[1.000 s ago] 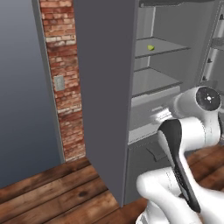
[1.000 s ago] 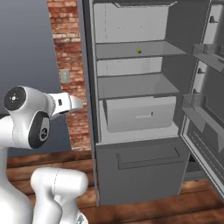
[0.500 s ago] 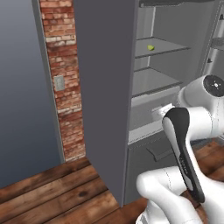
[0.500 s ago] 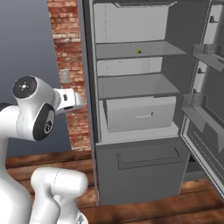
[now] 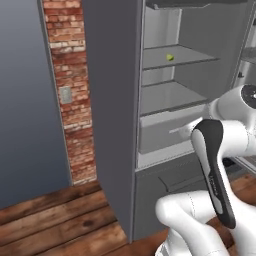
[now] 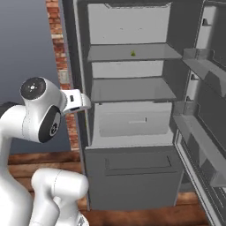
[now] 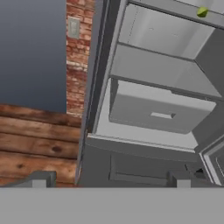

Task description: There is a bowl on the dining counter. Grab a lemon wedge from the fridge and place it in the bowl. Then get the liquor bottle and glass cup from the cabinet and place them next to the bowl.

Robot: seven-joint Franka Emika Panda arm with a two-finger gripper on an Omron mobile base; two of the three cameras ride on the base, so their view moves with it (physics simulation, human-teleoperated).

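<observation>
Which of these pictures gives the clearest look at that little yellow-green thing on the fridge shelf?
The left base view: the lemon wedge sits unobstructed on the upper shelf. The right base view shows it as a tiny speck, and the hand view catches it near the top edge.

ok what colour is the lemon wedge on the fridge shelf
Yellow-green lemon wedge, clearest in the left base view.
</observation>
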